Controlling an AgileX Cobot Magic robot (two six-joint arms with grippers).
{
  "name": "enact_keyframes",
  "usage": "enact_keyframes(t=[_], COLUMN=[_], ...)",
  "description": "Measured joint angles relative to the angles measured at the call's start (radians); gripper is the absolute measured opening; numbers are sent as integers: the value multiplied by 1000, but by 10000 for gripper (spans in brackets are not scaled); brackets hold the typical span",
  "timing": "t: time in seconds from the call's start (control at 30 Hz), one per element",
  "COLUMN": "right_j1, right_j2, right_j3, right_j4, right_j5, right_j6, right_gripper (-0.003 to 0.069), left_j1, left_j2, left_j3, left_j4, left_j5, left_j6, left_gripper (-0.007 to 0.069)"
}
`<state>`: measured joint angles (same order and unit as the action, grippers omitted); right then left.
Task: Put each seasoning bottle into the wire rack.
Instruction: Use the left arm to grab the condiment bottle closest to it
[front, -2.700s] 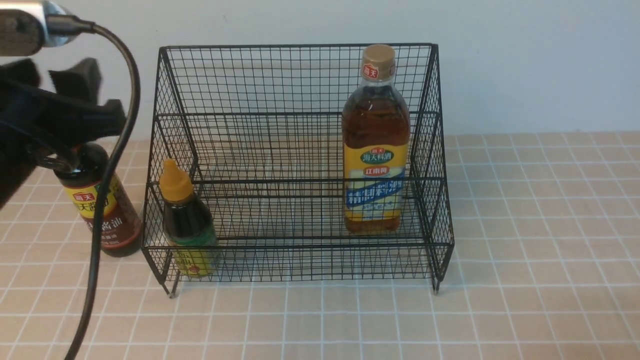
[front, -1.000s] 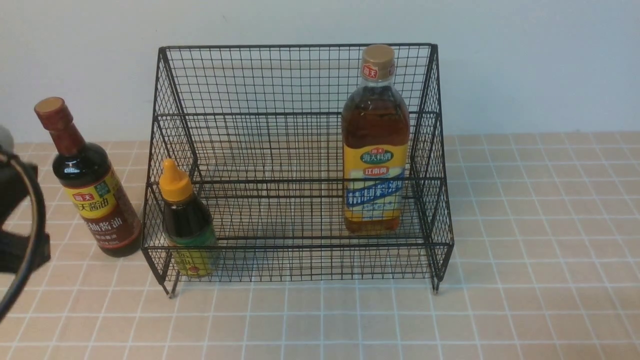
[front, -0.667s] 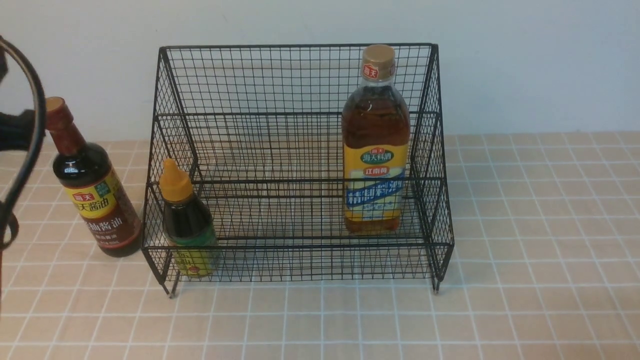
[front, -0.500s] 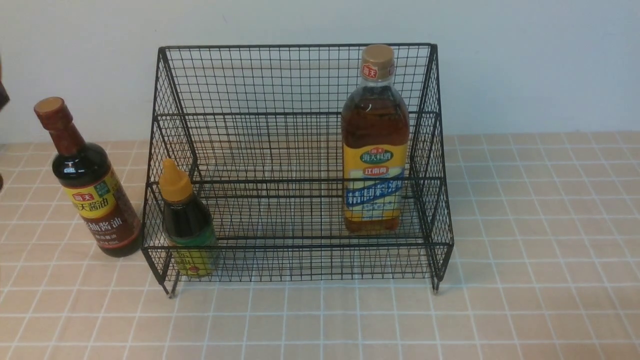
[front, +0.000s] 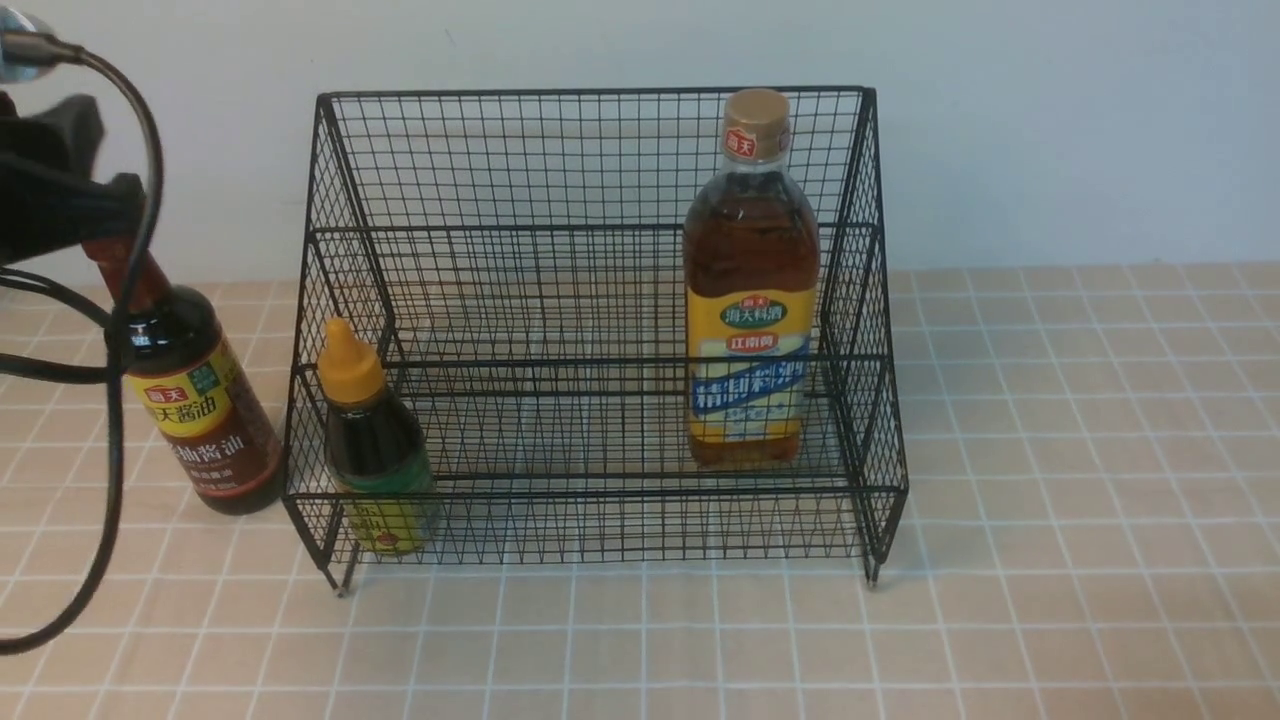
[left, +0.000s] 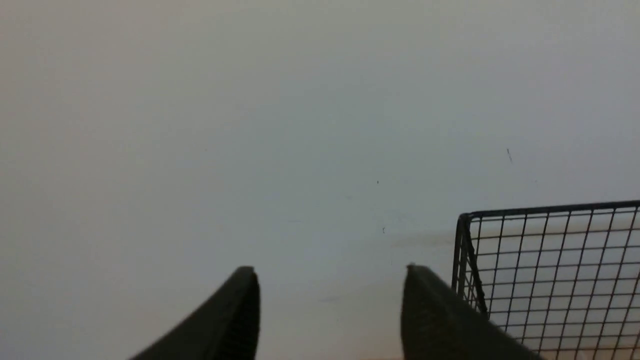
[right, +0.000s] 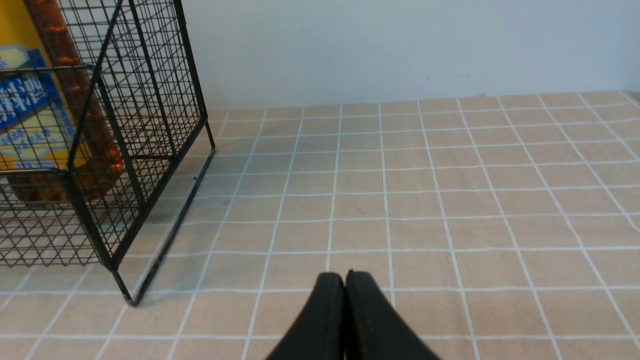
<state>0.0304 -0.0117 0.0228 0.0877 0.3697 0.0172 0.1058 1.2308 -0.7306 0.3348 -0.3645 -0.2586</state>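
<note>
One table (front: 1050, 500), tiled in tan, runs back to a pale wall. One rack (front: 600, 92) of black wire stands on it near the far edge, a little left of the middle.

Three bottles, all upright. The amber bottle (front: 750, 330) is the tallest, and its tan cap reaches the top rim of the rack. It stands inside the rack toward the right end, set back from the front wall; which tier it stands on I cannot tell. The dark bottle (front: 195, 410) with the long neck stands on the table outside the rack, just beside the rack's left side, toward the table's left edge. The small bottle (front: 375, 450) with the yellow nozzle stands inside the rack, in the front left corner, behind the low front wall.

Two grippers. The left gripper (left: 327, 280) hangs above the table's left edge, where the front view shows it covering the top of the dark bottle's neck. Its fingers (left: 230, 310) are spread wide, and the wrist view shows only wall between the tips, so whether they touch the cap cannot be told. A black cable (front: 115, 450) loops down in front of that bottle. The right gripper (right: 345, 280) is low over bare tiles to the right of the rack, fingers pressed together, holding nothing
</note>
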Motion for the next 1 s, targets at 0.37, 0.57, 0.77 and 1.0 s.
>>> enact_keyframes(t=[0.37,0.57,0.77,1.0], right_j1=[0,0,0,0], right_j2=[0,0,0,0], right_j3=[0,0,0,0], right_j4=[0,0,0,0], right_j5=[0,0,0,0], right_j6=[0,0,0,0], right_gripper=[-15,-15,-15,-15], left_j1=[0,0,0,-1], left_j2=[176,225,276,285], left_j3=[0,-1,-2,-3], left_j4=[-147,-189,-191,-191], left_j5=[-50,-66,-97,-126], left_j6=[151,191,193,174], left_gripper=[591,591,507,262])
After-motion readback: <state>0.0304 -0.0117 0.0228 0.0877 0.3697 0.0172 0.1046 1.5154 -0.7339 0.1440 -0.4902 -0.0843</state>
